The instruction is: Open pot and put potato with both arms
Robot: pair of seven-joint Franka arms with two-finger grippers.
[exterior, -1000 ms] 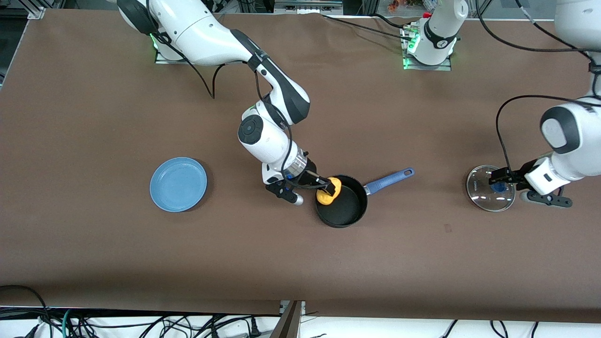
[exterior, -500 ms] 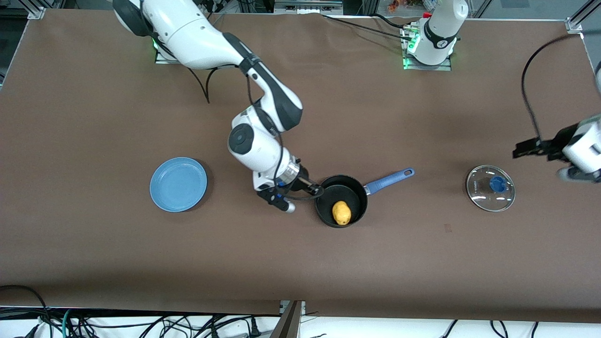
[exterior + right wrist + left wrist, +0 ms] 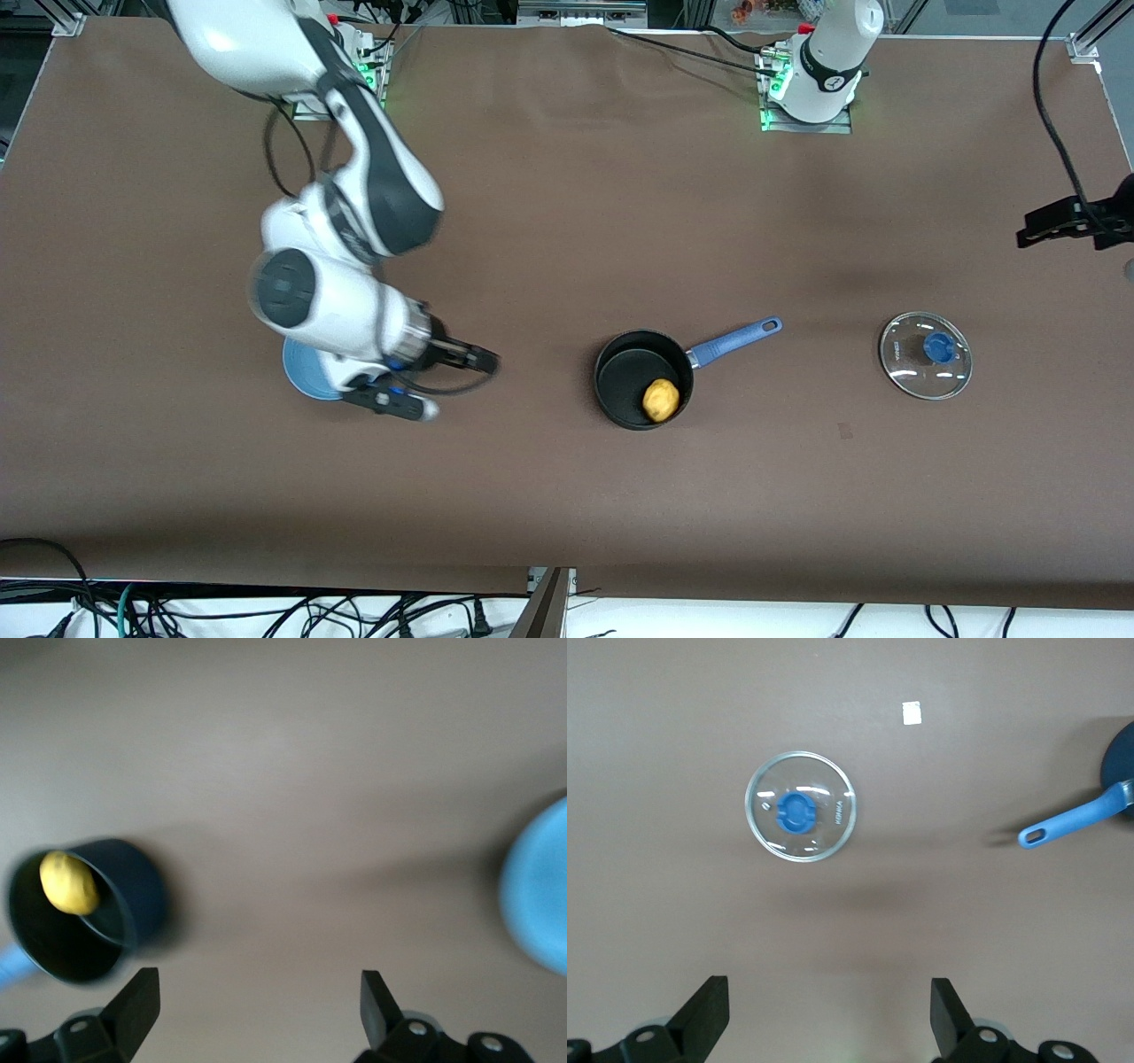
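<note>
The black pot (image 3: 625, 370) with a long blue handle (image 3: 735, 341) stands open at mid-table. The yellow potato (image 3: 661, 400) lies inside it, against the wall nearest the front camera. The glass lid (image 3: 926, 356) with its blue knob lies flat on the table toward the left arm's end. My right gripper (image 3: 483, 359) is open and empty over the table between the plate and the pot. Its wrist view shows the pot (image 3: 142, 895) and the potato (image 3: 68, 883). My left gripper (image 3: 1041, 229) is open and empty, high over the table near the lid (image 3: 802, 806).
A blue plate (image 3: 304, 386) lies toward the right arm's end, mostly hidden under the right arm; it also shows in the right wrist view (image 3: 540, 904). A small white tag (image 3: 912, 713) lies on the brown table near the lid.
My right gripper let go of the potato, which dropped into the pot, and drew back toward the plate. My left gripper rose away from the lid.
</note>
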